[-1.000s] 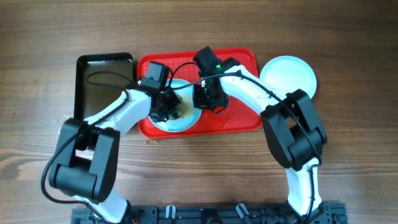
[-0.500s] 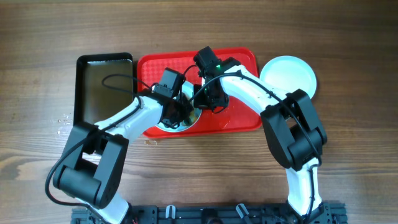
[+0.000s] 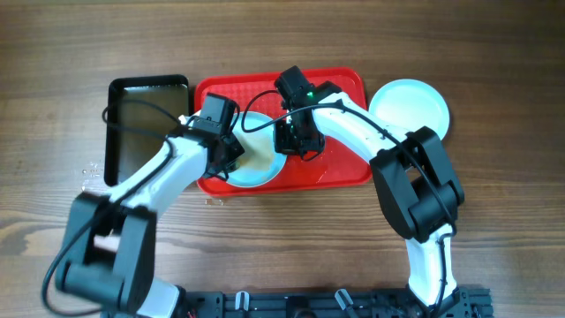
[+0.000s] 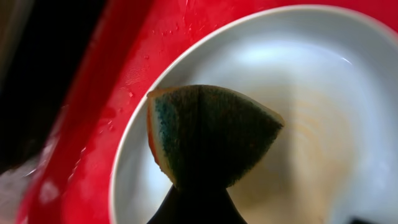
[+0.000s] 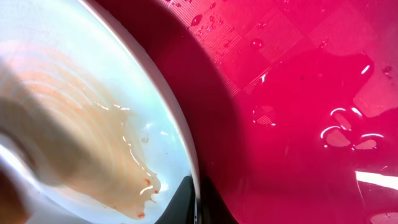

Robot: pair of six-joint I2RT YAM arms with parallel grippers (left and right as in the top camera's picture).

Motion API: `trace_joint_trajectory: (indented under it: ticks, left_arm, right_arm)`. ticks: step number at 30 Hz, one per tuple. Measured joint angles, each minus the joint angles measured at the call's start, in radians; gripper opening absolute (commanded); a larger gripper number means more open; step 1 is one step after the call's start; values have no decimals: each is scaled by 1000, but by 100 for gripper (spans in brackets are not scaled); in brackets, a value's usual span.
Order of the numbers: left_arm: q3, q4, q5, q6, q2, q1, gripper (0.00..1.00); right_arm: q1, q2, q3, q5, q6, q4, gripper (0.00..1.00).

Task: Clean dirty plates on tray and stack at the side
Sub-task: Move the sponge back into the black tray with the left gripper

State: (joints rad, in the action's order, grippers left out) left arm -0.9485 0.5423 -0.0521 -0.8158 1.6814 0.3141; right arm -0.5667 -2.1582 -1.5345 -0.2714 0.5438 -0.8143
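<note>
A white plate (image 3: pixel 258 161) smeared with thin orange-brown sauce lies on the red tray (image 3: pixel 340 168). My left gripper (image 3: pixel 225 152) is shut on a green and blue sponge (image 4: pixel 211 134) held over the plate's left part (image 4: pixel 348 93). My right gripper (image 3: pixel 287 141) is shut on the plate's right rim (image 5: pixel 180 134), one finger inside and one outside. The sauce film (image 5: pixel 81 124) covers the plate's middle. A clean plate (image 3: pixel 409 108) sits on the table right of the tray. A third plate is not in view.
A black metal pan (image 3: pixel 146 119) stands left of the tray, touching it. Water drops lie on the wet tray floor (image 5: pixel 298 106) and on the table by the pan's lower left corner (image 3: pixel 93 170).
My left gripper swept the sponge right across the plate, then back to its left side. The sauce is still a thin film. The right arm has not moved.
</note>
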Motion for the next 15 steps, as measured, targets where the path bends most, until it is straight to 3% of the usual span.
trace_joint_trajectory:
  ticks: [5,8,11,15]
  left_arm:
    - [0,18,5,145,-169,-67,4]
    - [0,-22,16,291,-203,-190,4]
    - [0,-75,27,492,-204,-329,4]
    - [0,-111,62,588,-89,-479,4]
  right_arm:
    - [0,0,0,0,0,0,4]
    - [0,0,0,0,0,0,4]
    - [0,0,0,0,0,0,4]
    - [0,0,0,0,0,0,4]
